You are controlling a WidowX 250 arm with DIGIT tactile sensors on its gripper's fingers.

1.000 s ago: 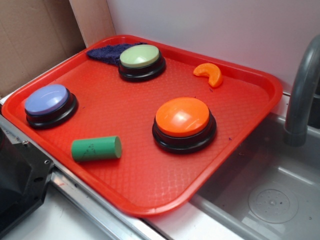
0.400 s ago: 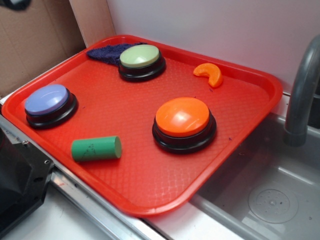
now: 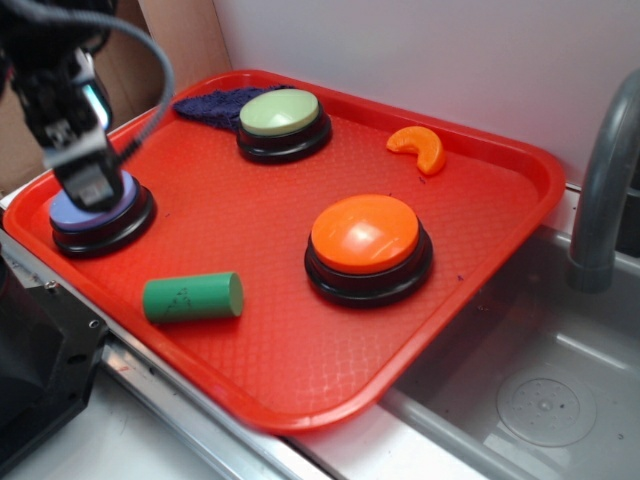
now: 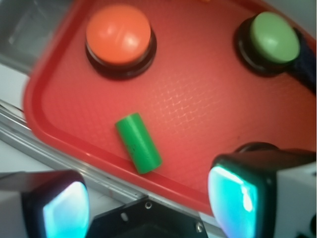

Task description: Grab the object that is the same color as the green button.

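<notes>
In the wrist view the green cylinder (image 4: 138, 143) lies on its side on the red tray (image 4: 64, 104) at about 12 o'clock from the spread, empty fingers (image 4: 67, 210), its long axis running 11 to 5 o'clock. The tray's near rim is just beside its lower end. The orange button (image 4: 118, 33) and green button (image 4: 274, 36) stand well apart, leaving open room.
</notes>
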